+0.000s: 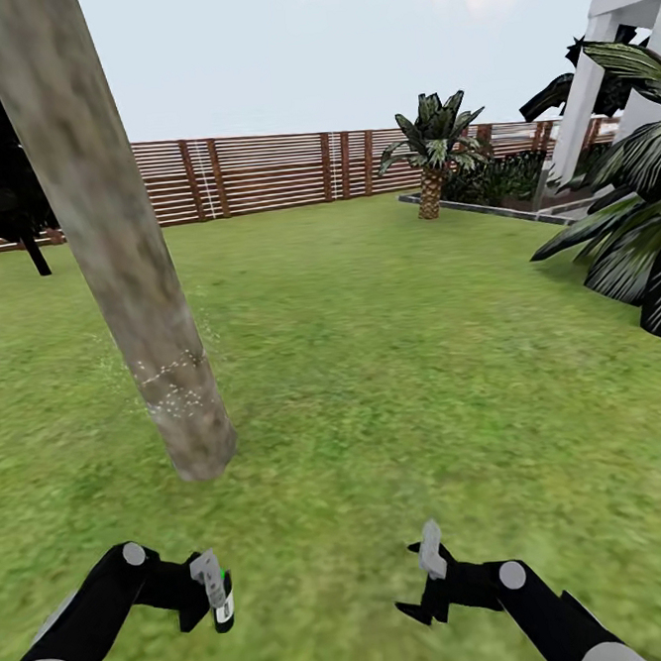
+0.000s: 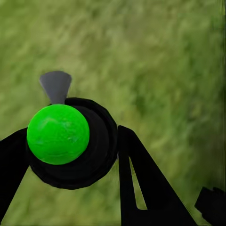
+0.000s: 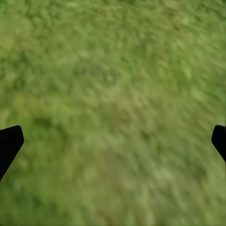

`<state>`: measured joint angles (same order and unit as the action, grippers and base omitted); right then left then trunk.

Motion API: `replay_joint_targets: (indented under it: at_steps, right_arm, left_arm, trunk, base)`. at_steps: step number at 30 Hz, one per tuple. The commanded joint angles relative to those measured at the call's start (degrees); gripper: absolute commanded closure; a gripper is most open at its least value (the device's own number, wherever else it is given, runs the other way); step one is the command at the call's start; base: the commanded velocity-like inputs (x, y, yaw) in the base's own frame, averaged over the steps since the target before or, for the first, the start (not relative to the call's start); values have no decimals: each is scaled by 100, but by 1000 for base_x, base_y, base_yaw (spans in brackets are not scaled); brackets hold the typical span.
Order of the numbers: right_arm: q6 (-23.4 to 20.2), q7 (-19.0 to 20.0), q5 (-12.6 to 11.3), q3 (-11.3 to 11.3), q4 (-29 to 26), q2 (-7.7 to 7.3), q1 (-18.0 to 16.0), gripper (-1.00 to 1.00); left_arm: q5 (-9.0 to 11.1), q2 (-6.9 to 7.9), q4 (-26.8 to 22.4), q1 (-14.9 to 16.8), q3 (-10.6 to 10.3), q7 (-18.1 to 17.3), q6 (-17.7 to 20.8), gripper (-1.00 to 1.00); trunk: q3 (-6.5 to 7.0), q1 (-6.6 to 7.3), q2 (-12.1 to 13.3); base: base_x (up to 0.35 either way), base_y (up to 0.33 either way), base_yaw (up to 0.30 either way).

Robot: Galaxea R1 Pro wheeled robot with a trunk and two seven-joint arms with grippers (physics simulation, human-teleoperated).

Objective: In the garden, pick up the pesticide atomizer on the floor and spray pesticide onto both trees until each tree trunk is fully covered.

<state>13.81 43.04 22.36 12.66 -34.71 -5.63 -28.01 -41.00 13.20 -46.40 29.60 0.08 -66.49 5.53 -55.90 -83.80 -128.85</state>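
My left gripper (image 1: pixel 214 590) is shut on the pesticide atomizer (image 1: pixel 221 599), a small dark bottle with a white patch. In the left wrist view the atomizer (image 2: pixel 75 146) is a black round body with a bright green spot and a grey nozzle, held between the black fingers (image 2: pixel 141 179). A thick pale grey-beige tree trunk (image 1: pixel 115 238) leans up from the grass just ahead of it, with fine white specks around its lower part. My right gripper (image 1: pixel 429 573) hangs open over the grass; its two fingertips (image 3: pixel 9 143) sit far apart with only the floor (image 3: pixel 113 94) between them.
Green lawn (image 1: pixel 391 346) stretches to a brown slatted fence (image 1: pixel 258 172). A short palm (image 1: pixel 435 148) stands at the back right, large dark-leaved plants (image 1: pixel 631 237) and a white house (image 1: pixel 607 60) at the right, a black-leaved tree (image 1: pixel 0 178) at the far left.
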Motion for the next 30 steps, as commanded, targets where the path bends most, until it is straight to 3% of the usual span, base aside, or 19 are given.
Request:
replay_joint_targets:
  at_steps: [1, 4, 5, 8, 13, 14, 17, 18, 23, 30]
  right_arm:
    - [-1, 10, 3, 3, -5, 34, -1, -100]
    - [-1, 27, 5, 8, -34, 148, -5, -100]
    - [-1, 28, 15, 8, -107, 227, -9, 100]
    - [-32, 350, 108, 16, -395, 354, -49, 100]
    - [-207, 797, 1153, 17, -715, 891, -88, 100]
    - [-218, 866, 1267, 17, -729, 993, -91, 100]
    - [-228, 913, 1348, 17, -744, 1214, -126, 100]
    - [-229, 950, 1355, 17, -781, 1258, -137, 100]
    - [-335, 1212, 1358, 17, -1212, 1289, -143, 100]
    - [-361, 1242, 1358, 17, -1280, 1292, -143, 100]
  left_arm:
    - [-11, -30, -1, 1, -102, 7, 1, 100]
    - [-20, -69, 11, -6, -333, 32, 1, 100]
    - [-21, -83, 20, -6, -412, 40, 6, 100]
    - [-25, -154, 37, -7, -468, 48, 9, 100]
    - [-39, -297, 82, -7, -505, 57, 9, 100]
    - [-39, -323, 82, -2, -625, 57, 9, 100]
    - [-35, -362, 57, 3, -842, 64, 11, 100]
    - [-40, -440, 47, 4, -904, 65, 10, 100]
    - [-421, -665, 26, 4, -1102, 66, 18, 100]
    - [-448, -795, 8, 28, -1107, 50, -30, 100]
  trunk:
    - [0, 0, 0]
    - [0, 0, 0]
    - [0, 0, 0]
    - [0, 0, 0]
    - [0, 0, 0]
    - [0, 0, 0]
    - [0, 0, 0]
    - [0, 0, 0]
    - [0, 0, 0]
    - [0, 0, 0]
  base:
    - [-1, 0, 0]
    - [0, 0, 0]
    - [0, 0, 0]
    - [0, 0, 0]
    - [0, 0, 0]
    - [0, 0, 0]
    - [0, 0, 0]
    - [0, 0, 0]
    - [0, 0, 0]
    - [0, 0, 0]
